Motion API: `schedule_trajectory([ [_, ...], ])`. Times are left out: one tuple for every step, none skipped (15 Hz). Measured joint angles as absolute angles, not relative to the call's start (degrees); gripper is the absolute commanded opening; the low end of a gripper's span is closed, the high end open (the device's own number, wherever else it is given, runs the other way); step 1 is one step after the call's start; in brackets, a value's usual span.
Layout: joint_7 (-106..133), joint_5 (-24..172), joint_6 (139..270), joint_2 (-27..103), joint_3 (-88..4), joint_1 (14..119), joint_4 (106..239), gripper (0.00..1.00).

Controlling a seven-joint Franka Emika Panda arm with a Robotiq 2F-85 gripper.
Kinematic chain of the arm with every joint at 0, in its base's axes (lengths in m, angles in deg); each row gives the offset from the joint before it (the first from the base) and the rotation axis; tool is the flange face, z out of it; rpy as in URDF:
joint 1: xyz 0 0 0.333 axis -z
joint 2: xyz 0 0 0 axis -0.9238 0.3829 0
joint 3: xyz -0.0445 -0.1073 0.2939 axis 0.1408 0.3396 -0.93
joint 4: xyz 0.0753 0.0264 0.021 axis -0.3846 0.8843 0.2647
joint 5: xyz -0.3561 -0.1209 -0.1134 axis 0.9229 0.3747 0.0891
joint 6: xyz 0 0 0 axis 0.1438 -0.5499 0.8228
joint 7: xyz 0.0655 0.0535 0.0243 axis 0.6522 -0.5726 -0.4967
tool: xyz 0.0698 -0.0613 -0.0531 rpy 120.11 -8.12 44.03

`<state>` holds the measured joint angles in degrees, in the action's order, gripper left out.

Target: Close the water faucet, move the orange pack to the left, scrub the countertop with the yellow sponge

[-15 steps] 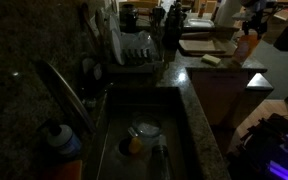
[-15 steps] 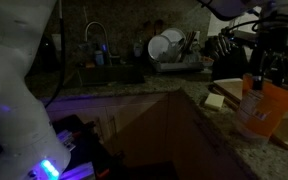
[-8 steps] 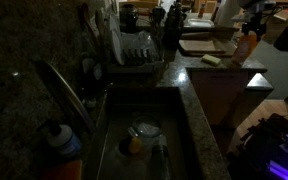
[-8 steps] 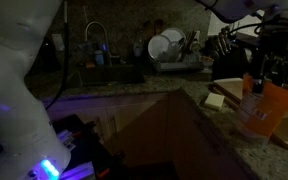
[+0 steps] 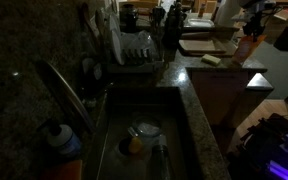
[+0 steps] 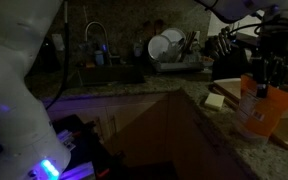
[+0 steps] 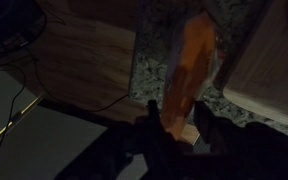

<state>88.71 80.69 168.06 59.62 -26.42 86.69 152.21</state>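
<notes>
The orange pack [image 6: 259,108] stands upright on the dark speckled countertop [image 6: 224,122] near its corner, also visible in an exterior view [image 5: 246,48]. My gripper [image 6: 264,76] comes down over its top, and in the wrist view the gripper [image 7: 179,120] has a dark finger closing in on each side of the pack [image 7: 189,70]. The pale yellow sponge [image 6: 217,100] lies flat just beside the pack, also seen in an exterior view [image 5: 212,60]. The shiny water faucet [image 5: 64,95] slants over the sink, far from the gripper. No water stream can be made out in the dim light.
A dish rack [image 5: 134,48] with white plates stands behind the sink basin [image 5: 169,120], which holds a white dish and a yellow-orange lump. A white and blue bottle [image 5: 59,145] is by the faucet. A flat board [image 5: 199,45] lies behind the sponge. The countertop edge [image 7: 134,70] runs close to the pack.
The fingers have drawn in from wide apart toward the sides of the orange pack. The arm and the pack have hardly moved.
</notes>
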Motion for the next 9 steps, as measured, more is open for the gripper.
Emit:
schedule_trajectory([
  [88.7,80.7,168.1,59.6,-26.4,86.7,152.2,0.07],
  [88.7,80.7,168.0,59.7,-26.4,86.7,152.1,0.0],
  [88.7,80.7,168.0,59.7,-26.4,86.7,152.0,0.0],
  [88.7,80.7,168.0,59.7,-26.4,86.7,152.0,0.0],
  [88.7,80.7,168.0,59.7,-26.4,86.7,151.9,0.0],
  [88.8,80.7,168.0,59.7,-26.4,86.7,151.9,0.0],
  [88.8,80.7,168.0,59.7,-26.4,86.7,151.9,0.01],
  [88.8,80.7,168.0,59.7,-26.4,86.7,151.9,0.01],
  [88.8,80.7,168.0,59.7,-26.4,86.7,151.9,0.01],
])
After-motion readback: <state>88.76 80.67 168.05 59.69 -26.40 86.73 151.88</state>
